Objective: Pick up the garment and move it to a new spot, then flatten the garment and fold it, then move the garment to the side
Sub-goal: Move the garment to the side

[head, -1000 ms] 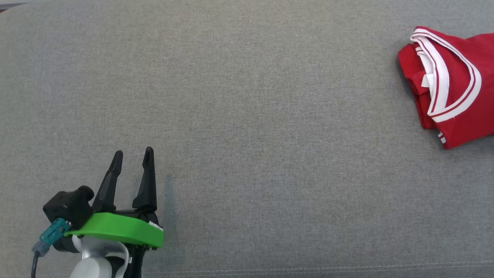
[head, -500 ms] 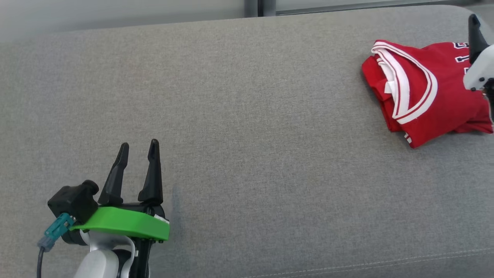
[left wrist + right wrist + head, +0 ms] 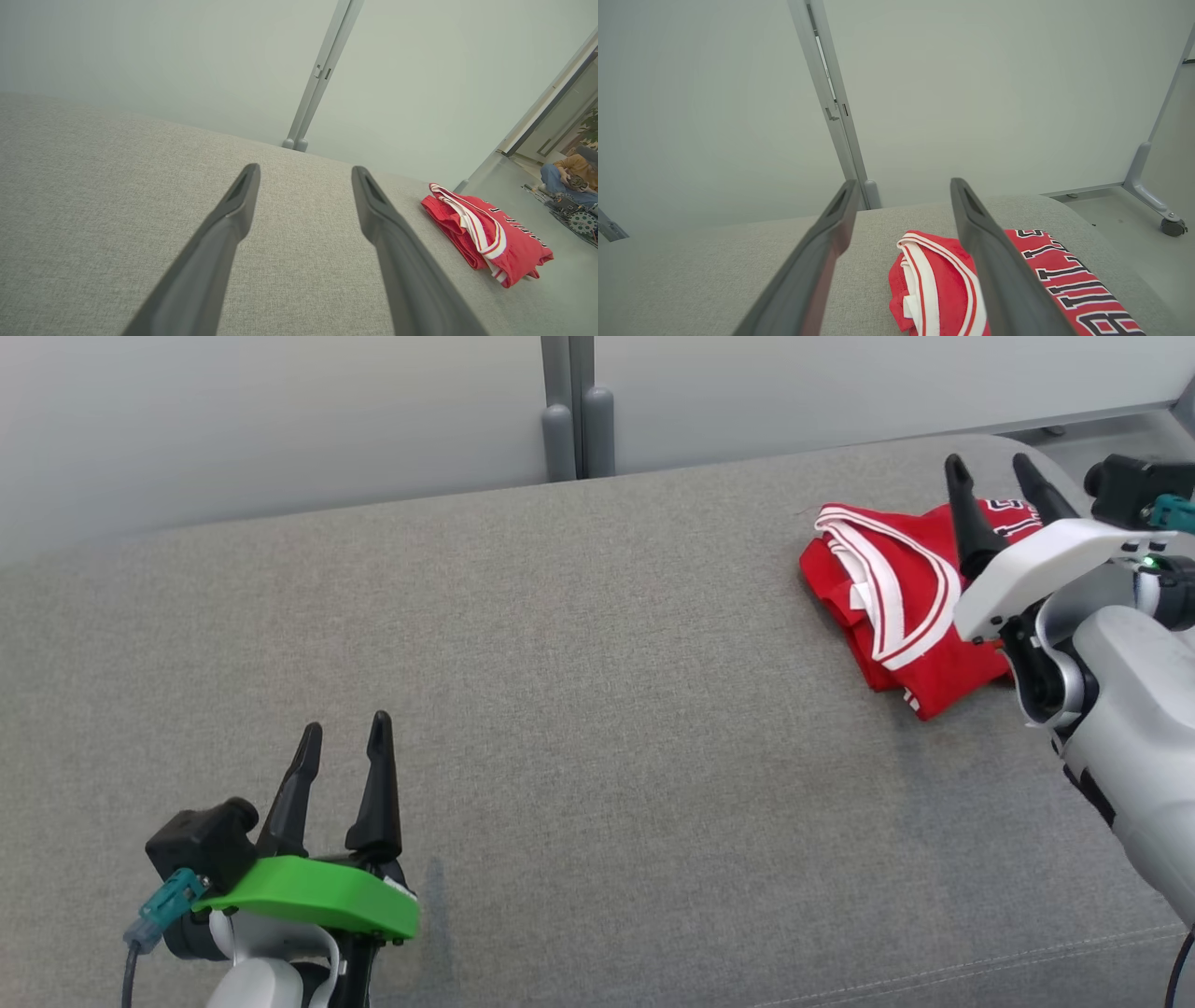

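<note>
The garment (image 3: 896, 597) is a red jersey with white trim and black lettering, folded into a small bundle at the far right of the grey cushion (image 3: 560, 691). The left wrist view has the garment (image 3: 490, 233) off to its right, and the right wrist view has the garment (image 3: 943, 289) low between and under its fingers. My right gripper (image 3: 994, 476) hovers open over the bundle's right part, touching nothing that I can see. Far from the bundle, at the lower left, my left gripper (image 3: 344, 737) stands open above bare cushion with nothing between its fingers.
A pale wall panel with a grey upright post (image 3: 569, 420) runs behind the cushion. The cushion's right end curves off near the garment, with floor beyond. A seated person (image 3: 572, 175) is at the far right of the left wrist view. A castor foot (image 3: 1174, 226) stands on the floor.
The head camera has tilted up and turned right, so the wall and the jersey's right side came into view. My right gripper has come in over the jersey. The left gripper has risen and shifted a little.
</note>
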Robot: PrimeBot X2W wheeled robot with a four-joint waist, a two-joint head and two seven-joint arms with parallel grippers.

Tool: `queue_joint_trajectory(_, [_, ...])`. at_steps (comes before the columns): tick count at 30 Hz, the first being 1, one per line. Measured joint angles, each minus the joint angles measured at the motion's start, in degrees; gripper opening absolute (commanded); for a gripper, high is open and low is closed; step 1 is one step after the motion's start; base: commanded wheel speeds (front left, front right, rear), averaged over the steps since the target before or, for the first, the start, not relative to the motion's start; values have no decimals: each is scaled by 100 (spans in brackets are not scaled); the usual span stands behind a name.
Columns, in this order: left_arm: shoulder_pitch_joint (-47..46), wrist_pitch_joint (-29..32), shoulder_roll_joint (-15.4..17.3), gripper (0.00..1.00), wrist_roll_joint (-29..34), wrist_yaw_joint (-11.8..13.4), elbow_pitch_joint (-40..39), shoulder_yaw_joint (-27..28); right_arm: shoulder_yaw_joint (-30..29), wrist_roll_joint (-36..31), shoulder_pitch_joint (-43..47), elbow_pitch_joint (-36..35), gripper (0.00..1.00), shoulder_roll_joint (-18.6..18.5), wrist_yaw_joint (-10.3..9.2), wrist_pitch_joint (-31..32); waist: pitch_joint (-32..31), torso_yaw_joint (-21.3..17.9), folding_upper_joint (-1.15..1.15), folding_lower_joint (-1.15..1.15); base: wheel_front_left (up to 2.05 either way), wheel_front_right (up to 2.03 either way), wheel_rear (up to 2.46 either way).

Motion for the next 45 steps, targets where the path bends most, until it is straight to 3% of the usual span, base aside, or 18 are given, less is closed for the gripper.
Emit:
queue_joint_trajectory(9, [83,-124,-21,100,276,51,227,13,-120,-283,742,-694,100,380,-161,-5,-384,-82,0,0,0,0,0])
queue_joint_trajectory(14, [176,-171,-40,100,353,56,305,44,-291,-784,1091,-1169,100,552,-246,-5,-505,-79,0,0,0,0,0])
queue_joint_trajectory(18, [281,-220,-49,100,408,57,387,134,-355,-1000,1621,-1394,100,817,-253,-5,-580,-73,0,0,0,0,0])
queue_joint_trajectory(23, [399,-259,-53,100,480,58,411,224,-420,-1488,2093,-1638,100,877,-254,-5,-616,-67,0,0,0,0,0])
queue_joint_trajectory(35, [666,-316,-90,100,494,75,408,390,-1461,-2186,2966,-2075,100,1263,-254,-5,-654,-41,0,0,0,0,0])
queue_joint_trajectory(45, [751,-365,-132,100,533,76,394,432,-1502,-2533,3428,-2347,100,1455,-254,-5,-671,-14,0,0,0,0,0])
